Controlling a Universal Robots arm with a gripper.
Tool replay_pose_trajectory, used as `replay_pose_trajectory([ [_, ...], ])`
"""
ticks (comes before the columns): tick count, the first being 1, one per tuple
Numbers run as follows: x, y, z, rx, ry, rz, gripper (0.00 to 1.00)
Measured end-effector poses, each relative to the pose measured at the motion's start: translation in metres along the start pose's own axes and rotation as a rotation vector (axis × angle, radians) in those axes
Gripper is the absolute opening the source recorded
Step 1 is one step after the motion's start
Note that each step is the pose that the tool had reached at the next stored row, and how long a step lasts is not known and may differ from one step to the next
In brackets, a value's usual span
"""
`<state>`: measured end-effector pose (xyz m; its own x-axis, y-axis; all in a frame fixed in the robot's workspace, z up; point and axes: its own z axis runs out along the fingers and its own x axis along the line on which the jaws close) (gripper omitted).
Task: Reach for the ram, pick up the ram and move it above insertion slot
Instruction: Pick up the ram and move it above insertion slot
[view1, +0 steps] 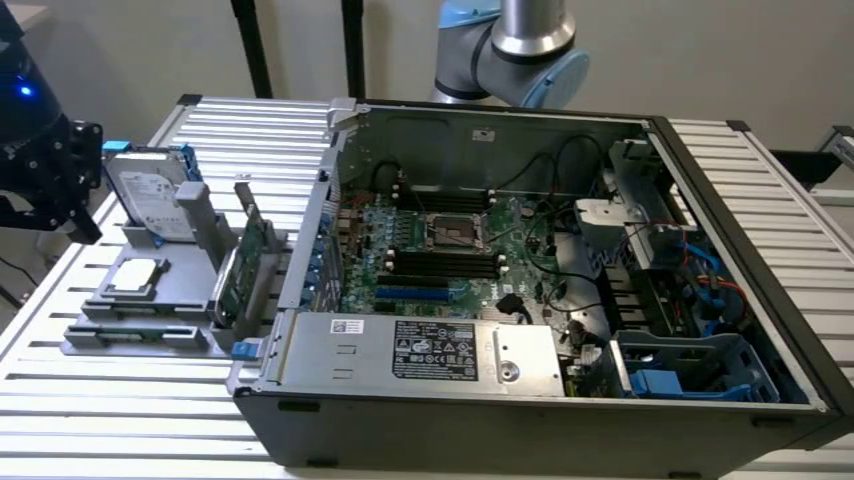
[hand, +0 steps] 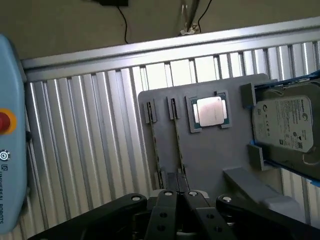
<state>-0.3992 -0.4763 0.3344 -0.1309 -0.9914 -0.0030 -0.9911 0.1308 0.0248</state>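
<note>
At the exterior view's left edge a black device (view1: 47, 165) with a small blue light sits over the ribbed metal desk (view1: 134, 420). Next to the right is a grey holder (view1: 147, 345). It carries a silver hard drive (view1: 150, 195) standing on its edge, a flat processor chip (view1: 138, 278) and, at its right side, green boards standing on edge. The ram (view1: 235, 282) is the long, narrow green board on the side of the chip, though here the boards overlap and are hard to separate. Further right, the open computer case (view1: 534, 425) shows its motherboard (view1: 487, 290), the black memory slots (view1: 441, 265) and a silver power supply (view1: 414, 350). Behind the case rises the robot arm (view1: 527, 45). So the exterior view gives the case and the arm, while the wrist view gives the holder (hand: 215, 160) from above, and also a pale blue teach pendant (hand: 10, 125) with a red button. In the wrist view the ram (hand: 177, 142) is seen edge-on as a thin line in its slot, just beside the chip (hand: 209, 111), and the hard drive (hand: 285, 122) is on the other side of the chip. The gripper (hand: 178, 197) is in line with one end of the ram, and I cannot tell if it touches it. Its fingers (hand: 165, 212) are pressed together. I see no gap between them, and nothing shows between them.
</note>
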Motion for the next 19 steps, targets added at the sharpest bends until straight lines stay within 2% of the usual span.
replay_pose_trajectory([
  [10,0.000,-0.0001,0.0052,0.0194,0.0019,-0.182,0.11],
  [13,0.000,-0.0001,0.0052,0.0199,0.0022,-0.201,0.12],
  [14,0.000,-0.0001,0.0053,0.0200,0.0022,-0.201,0.18],
  [15,0.000,-0.0001,0.0054,0.0202,0.0021,-0.201,0.18],
  [17,0.000,-0.0001,0.0079,0.0208,0.0020,-0.201,0.30],
  [18,0.000,-0.0001,0.0095,0.0210,0.0020,-0.201,0.30],
  [19,0.000,-0.0002,0.0113,0.0212,0.0020,-0.201,0.36],
])
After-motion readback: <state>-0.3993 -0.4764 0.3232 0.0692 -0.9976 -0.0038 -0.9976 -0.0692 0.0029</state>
